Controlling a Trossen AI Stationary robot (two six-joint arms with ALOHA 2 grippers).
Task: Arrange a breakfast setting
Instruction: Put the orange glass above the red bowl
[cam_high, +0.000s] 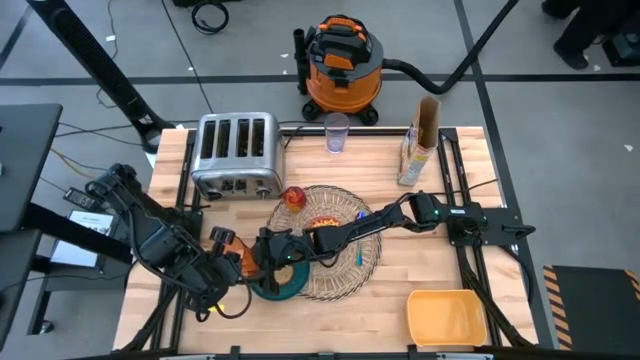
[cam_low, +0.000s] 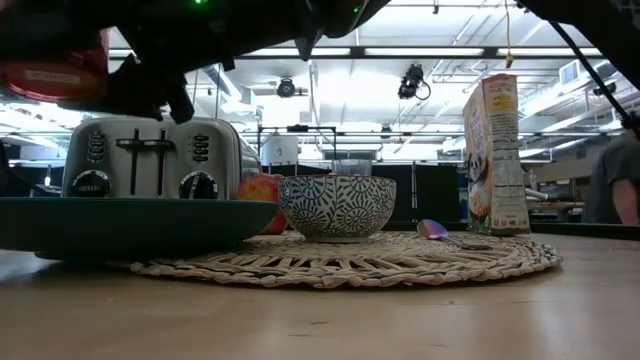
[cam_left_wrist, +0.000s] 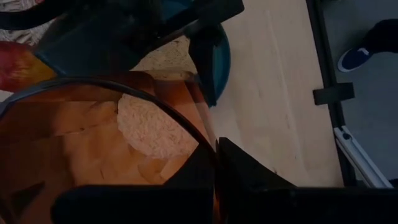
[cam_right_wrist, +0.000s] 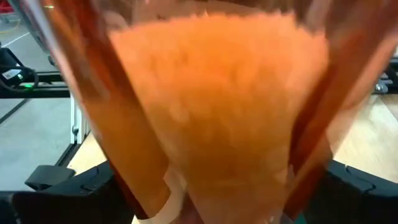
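Note:
The round woven placemat (cam_high: 345, 262) lies mid-table (cam_low: 400, 262). On it stand a small bowl (cam_high: 322, 222), blue-patterned outside (cam_low: 336, 207), the red apple (cam_high: 294, 197) and the small spoon (cam_low: 432, 229). The dark teal plate (cam_high: 262, 292) rests at the mat's near-left edge (cam_low: 120, 225) and holds the toast slice (cam_left_wrist: 149, 130). My left gripper (cam_high: 228, 258) is shut on the amber-orange cup (cam_high: 221, 240), held above the table just left of the plate. My right gripper (cam_high: 272, 248) hovers over the plate, close to the cup. The cup fills the right wrist view (cam_right_wrist: 211, 106). My left gripper holds the amber cup by its wall near the rim (cam_left_wrist: 210, 146). The wall runs between the two fingers, one finger inside (cam_left_wrist: 189, 171) and one outside (cam_left_wrist: 255, 183), as far as the wrist view shows. The cup is lifted clear of the table, beside the plate.
The chrome toaster (cam_high: 237, 152) stands at the far left. A clear cup (cam_high: 337, 133) and a carton (cam_high: 420, 140) stand at the far edge. The yellow tub (cam_high: 447, 315) is at the near right. A person (cam_low: 620, 180) shows beyond the table's right side.

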